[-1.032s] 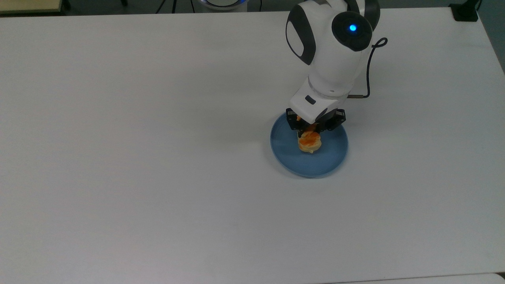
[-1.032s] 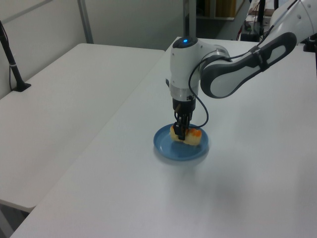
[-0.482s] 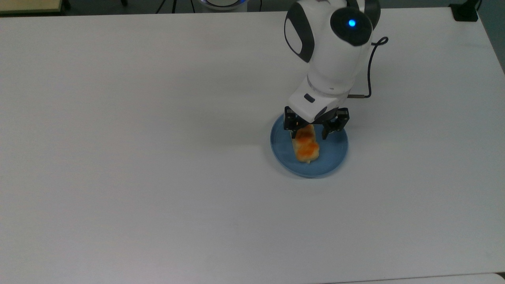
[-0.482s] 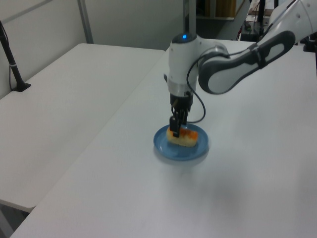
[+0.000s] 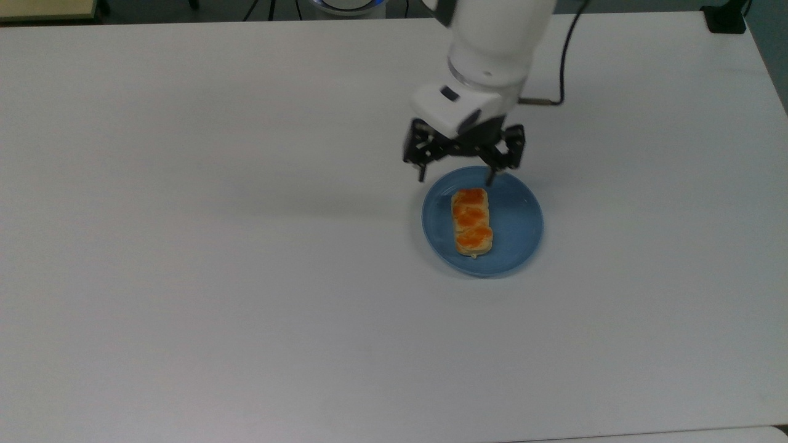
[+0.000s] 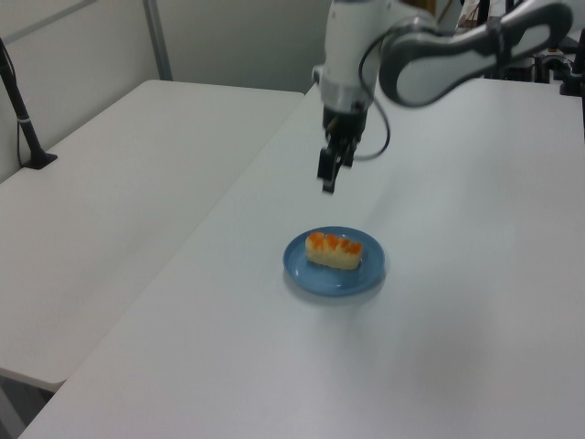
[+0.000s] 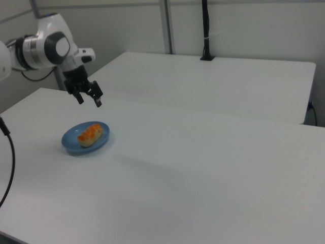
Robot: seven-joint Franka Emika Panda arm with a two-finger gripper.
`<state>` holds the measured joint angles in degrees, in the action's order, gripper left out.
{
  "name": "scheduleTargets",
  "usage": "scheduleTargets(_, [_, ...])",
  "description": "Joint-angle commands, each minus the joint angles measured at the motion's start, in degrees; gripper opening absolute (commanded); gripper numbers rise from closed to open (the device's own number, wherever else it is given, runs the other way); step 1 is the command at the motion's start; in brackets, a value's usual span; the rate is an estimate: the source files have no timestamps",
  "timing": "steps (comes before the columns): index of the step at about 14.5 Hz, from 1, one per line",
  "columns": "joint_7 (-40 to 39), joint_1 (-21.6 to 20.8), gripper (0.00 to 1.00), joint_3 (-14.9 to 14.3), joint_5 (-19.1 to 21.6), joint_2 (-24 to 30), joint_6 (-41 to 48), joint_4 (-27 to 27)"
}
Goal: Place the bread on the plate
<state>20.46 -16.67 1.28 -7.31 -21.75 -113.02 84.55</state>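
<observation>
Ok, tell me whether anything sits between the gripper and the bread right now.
Nothing visible does. The open gripper hangs above the plate's far edge, and the bread lies uncovered on the plate.

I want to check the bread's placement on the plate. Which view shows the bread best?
The top view: the bread is seen from above, all three orange lumps visible, lying wholly inside the plate, left of centre. The left view and the right view show the bread from the side at a low angle, so its footprint is harder to judge.
</observation>
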Motion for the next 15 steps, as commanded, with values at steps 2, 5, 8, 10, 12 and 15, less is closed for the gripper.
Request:
scheduleTargets(2, [-8.3,5.5,1.00,0.0,0.3,12.1,13.9,2.3])
scheduleTargets(5, [-12.4,8.6,1.00,0.0,0.5,16.4,20.5,3.2])
scheduleTargets(8, [-14.4,11.1,1.00,0.0,0.5,18.8,22.1,5.3])
scheduleTargets(10, [-14.2,11.4,1.00,0.0,0.8,18.9,22.1,5.1])
scheduleTargets(12, [-14.1,12.0,1.00,0.0,0.9,19.0,22.1,4.9])
scheduleTargets(15, [-14.1,12.8,1.00,-0.1,2.0,19.0,22.1,4.7])
